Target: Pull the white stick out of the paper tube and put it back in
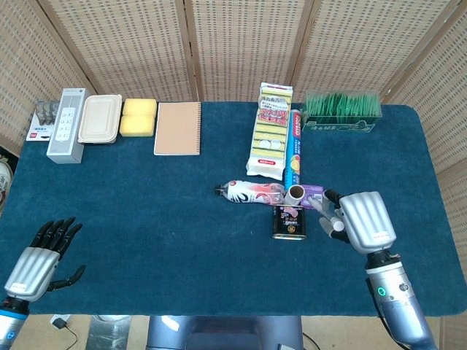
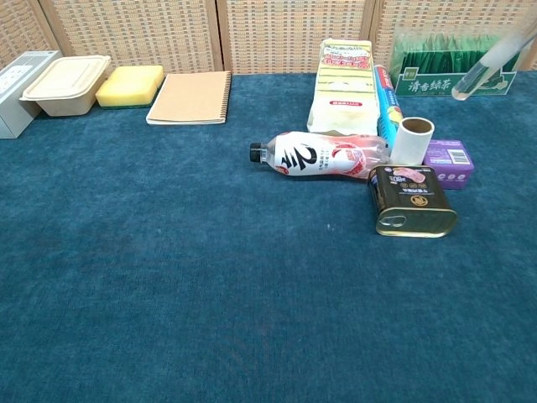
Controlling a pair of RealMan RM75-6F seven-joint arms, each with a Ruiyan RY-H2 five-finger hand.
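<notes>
Blue cloth [image 1: 146, 211] covers the table before wicker screens. Right of centre the tube [image 2: 413, 140] stands upright between bottle [image 2: 323, 156] and can [image 2: 413, 201]. Lower right, the right hand [image 1: 355, 221] pinches the stick [image 2: 491, 65], clear of the tube. Lower left, the left hand [image 1: 42, 253] lies spread.

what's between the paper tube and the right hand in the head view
In the head view, the purple box lies between the paper tube and the right hand, with the stick the hand holds reaching over it.

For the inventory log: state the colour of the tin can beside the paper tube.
Dark olive-black tin can with gold rim, clearest in chest view.
</notes>
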